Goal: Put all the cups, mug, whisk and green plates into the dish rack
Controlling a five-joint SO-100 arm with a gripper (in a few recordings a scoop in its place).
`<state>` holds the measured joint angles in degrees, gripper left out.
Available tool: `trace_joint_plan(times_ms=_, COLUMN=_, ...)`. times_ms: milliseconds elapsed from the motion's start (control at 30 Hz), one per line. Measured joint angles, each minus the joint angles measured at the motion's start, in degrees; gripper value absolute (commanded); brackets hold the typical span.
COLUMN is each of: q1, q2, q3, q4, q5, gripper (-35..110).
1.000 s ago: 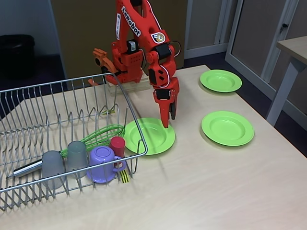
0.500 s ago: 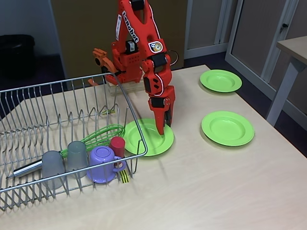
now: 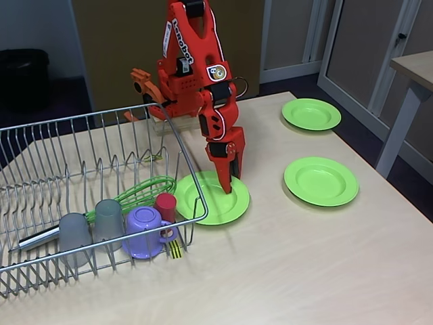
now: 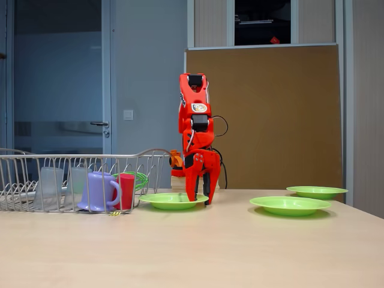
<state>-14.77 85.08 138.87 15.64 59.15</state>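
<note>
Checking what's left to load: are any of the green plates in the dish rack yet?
No. All three green plates lie flat on the table, outside the dish rack.

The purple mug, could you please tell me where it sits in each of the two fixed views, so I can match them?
In a fixed view: the mug is lower left, in the rack's near corner, left of the red cup.
In a fixed view: the mug is at left, behind the rack's wires.
Shared landmark: the red cup touching its right side.
</note>
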Motion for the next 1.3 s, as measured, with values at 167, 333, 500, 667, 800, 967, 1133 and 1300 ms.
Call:
trace_joint_plan(times_ms=167, q1=0.26, q2=0.09, q3=-2.37, q4=2.46, q5=-1.05, gripper=0)
trace_joint_plan(times_ms=333, q1=0.18, q2=1.05, q3=-7.73, q4=11.87, q5=-3.34, gripper=0)
trace_joint_plan(times_ms=500, q1=-0.88, q2=2.72, q3=-14.24, q4=22.32, q5=-7.38, gripper=0)
trace_joint_plan(times_ms=667, q1=-2.55, q2=2.72, q3=-23.73, q4=31.55, q5=-11.6, gripper=0)
trace_joint_plan(times_ms=800, q1=-4.13, q2=2.72, q3=-32.43, q4=38.32, q5=-13.89, gripper=0)
trace_joint_plan(times_ms=967, q1=-5.62, q2=2.72, q3=-40.52, q4=42.89, q5=-16.0, gripper=0)
trace_joint_plan(times_ms=1133, q1=-5.8, q2=2.37, q3=-50.01, q4=48.87, q5=-20.04, gripper=0)
trace_joint_plan(times_ms=1300, q1=-5.71, q2=-1.32, q3=-65.04, q4=57.57, q5=-26.19, gripper=0)
